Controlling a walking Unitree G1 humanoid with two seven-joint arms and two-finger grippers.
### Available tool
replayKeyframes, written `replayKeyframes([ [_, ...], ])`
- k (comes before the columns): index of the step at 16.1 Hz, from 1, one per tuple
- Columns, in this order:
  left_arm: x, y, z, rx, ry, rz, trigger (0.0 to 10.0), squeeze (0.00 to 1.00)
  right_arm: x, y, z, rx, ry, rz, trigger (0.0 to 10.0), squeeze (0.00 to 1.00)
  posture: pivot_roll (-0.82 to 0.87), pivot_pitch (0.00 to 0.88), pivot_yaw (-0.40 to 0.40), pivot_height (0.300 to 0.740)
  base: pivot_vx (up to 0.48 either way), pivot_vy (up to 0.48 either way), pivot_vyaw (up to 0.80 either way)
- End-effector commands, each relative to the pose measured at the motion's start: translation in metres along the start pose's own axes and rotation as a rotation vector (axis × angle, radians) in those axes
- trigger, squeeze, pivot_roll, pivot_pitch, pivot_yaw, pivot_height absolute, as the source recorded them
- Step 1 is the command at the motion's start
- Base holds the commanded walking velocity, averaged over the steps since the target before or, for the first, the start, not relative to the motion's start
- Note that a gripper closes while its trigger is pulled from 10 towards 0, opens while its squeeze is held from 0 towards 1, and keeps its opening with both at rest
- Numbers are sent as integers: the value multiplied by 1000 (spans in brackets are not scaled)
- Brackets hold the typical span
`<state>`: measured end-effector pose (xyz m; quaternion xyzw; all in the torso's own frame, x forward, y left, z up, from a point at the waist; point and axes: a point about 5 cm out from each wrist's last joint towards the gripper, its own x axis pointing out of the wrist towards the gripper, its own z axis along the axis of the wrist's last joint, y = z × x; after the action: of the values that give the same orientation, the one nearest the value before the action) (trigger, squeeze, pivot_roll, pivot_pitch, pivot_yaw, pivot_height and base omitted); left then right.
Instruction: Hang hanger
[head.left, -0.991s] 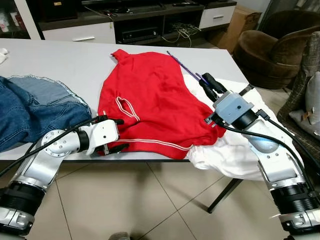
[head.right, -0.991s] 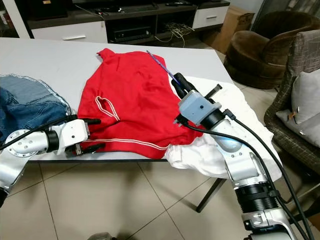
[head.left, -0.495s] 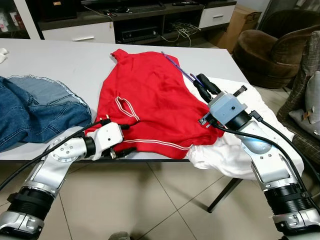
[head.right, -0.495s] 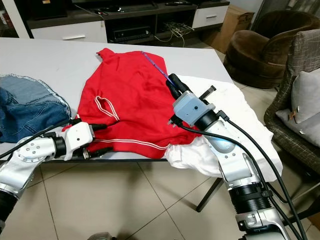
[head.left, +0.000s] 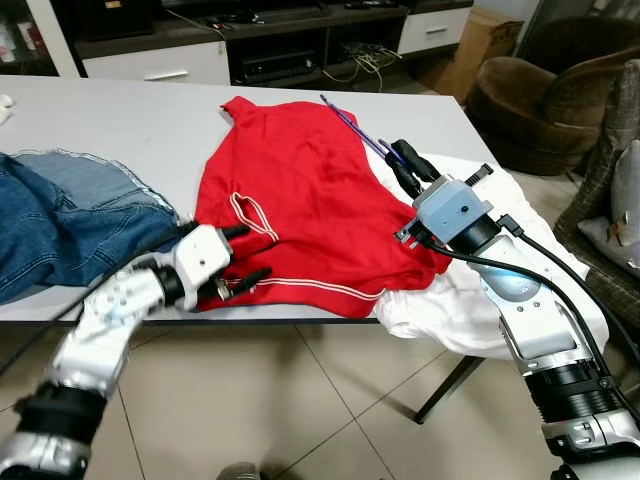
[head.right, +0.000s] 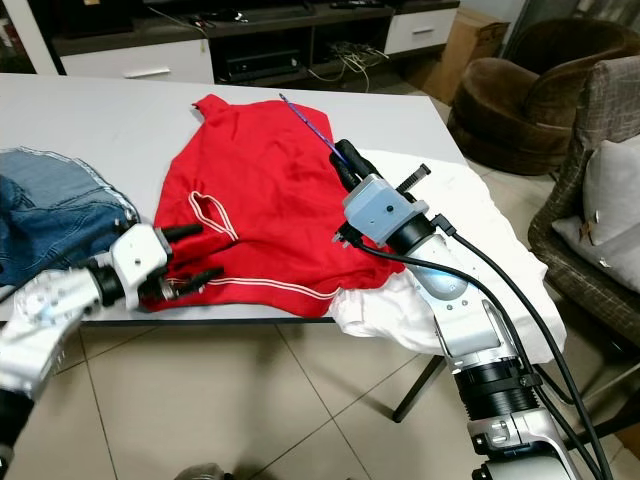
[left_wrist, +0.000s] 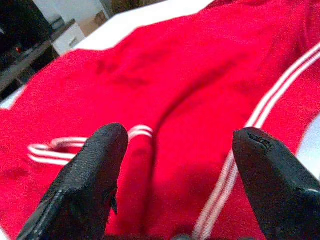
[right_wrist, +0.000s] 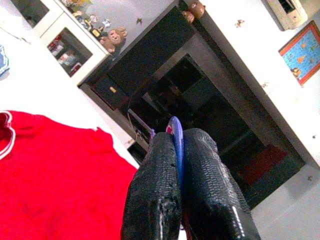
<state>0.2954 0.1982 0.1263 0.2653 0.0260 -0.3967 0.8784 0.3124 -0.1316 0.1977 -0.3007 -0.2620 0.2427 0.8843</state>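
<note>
A red shirt (head.left: 300, 190) with white trim lies flat on the grey table (head.left: 120, 120). My right gripper (head.left: 400, 152) hovers at the shirt's right edge, shut on a thin purple hanger (head.left: 352, 122) whose rod sticks out past the fingers over the shirt. In the right wrist view the purple hanger (right_wrist: 176, 134) is pinched between the black fingers (right_wrist: 155, 190). My left gripper (head.left: 248, 252) is open at the shirt's near hem by the table's front edge. In the left wrist view the red cloth (left_wrist: 175, 100) shows in the gap of the left gripper (left_wrist: 175, 165).
Blue jeans (head.left: 60, 210) lie on the table's left part. A white cloth (head.left: 470, 310) hangs over the table's right corner under the shirt. A brown armchair (head.left: 550, 90) stands at the right, a dark media cabinet (head.left: 280, 50) behind the table.
My left gripper has turned a little at the shirt's hem. My right gripper has carried the hanger a little leftward and farther over the shirt.
</note>
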Motion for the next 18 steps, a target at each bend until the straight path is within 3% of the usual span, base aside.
replayKeyframes([
  [1,-1,0,4,15,-21,3,10000,0,1,-1,0,-2,3,-6,10000,0,152,2,-53,740,0,0,0],
  [4,-5,2,11,48,-49,-20,10000,0,2,-2,0,1,0,-5,10000,0,155,1,-56,740,0,0,0],
  [13,-5,-8,9,17,-68,-53,10000,0,2,-1,-1,14,5,-8,10000,0,156,3,-56,740,0,0,0],
  [15,-4,-6,9,13,-73,-17,10000,0,3,0,-1,20,5,-10,10000,0,162,4,-57,740,0,0,0],
  [18,-1,0,14,-69,-148,68,10000,0,4,2,-2,37,6,-18,10000,0,164,4,-58,740,0,0,0],
])
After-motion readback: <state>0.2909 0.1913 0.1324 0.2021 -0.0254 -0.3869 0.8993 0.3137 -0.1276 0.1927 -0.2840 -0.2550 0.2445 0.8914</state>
